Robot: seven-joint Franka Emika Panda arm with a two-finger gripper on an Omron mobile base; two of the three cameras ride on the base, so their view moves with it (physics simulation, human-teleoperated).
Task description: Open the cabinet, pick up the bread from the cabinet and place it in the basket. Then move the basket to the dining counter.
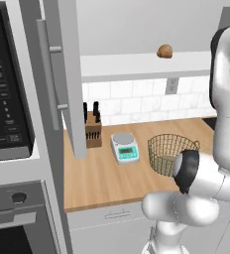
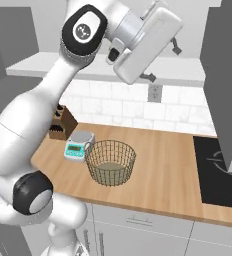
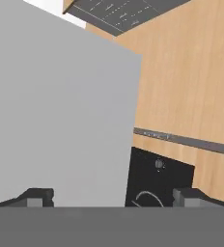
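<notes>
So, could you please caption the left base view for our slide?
Cabinet open, bread on its shelf, empty basket on the worktop below.

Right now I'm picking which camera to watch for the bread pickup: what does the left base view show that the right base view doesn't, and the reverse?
Left base view: the bread on the white cabinet shelf, an open cabinet door with its bar handle, and the microwave.
Right base view: the black stovetop and the open tool raised near the shelf.
Both: the wire basket, the kitchen scale, the knife block and the wood worktop.
</notes>
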